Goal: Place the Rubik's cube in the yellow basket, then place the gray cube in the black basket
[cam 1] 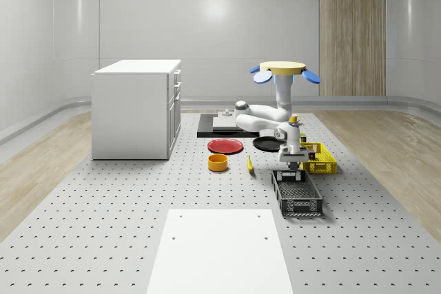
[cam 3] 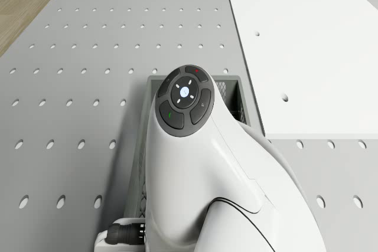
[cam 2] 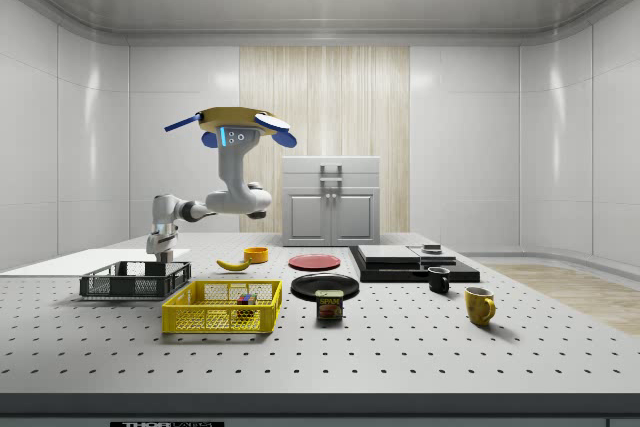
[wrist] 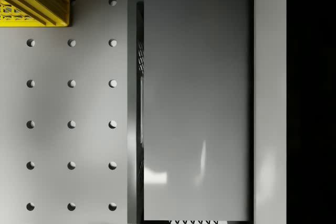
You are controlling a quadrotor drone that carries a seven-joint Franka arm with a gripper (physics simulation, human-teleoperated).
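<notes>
The drone hovers above the surface, over the area between the banana and the yellow basket. Its arm reaches toward the near side and bends down, so the gripper hangs just over the far end of the black basket. In the wrist view a gray cube sits right in front of the camera above the basket's rim, apparently held; the gripper seems closed on it, though its tips are hidden.

There are two baskets. The yellow basket stands just beside the black one, toward the whole-scene view's right. In the side view one Rubik's cube lies inside the yellow basket.

Two plates lie side by side: one red plate and the black one. One orange bowl stands near the red plate, and one banana lies between the bowl and the black basket. In the side view two mugs show, one black mug and one yellow mug, plus one can beside the yellow basket. One white cabinet stands at the whole-scene view's left, and one white sheet lies on the near part of the surface.
</notes>
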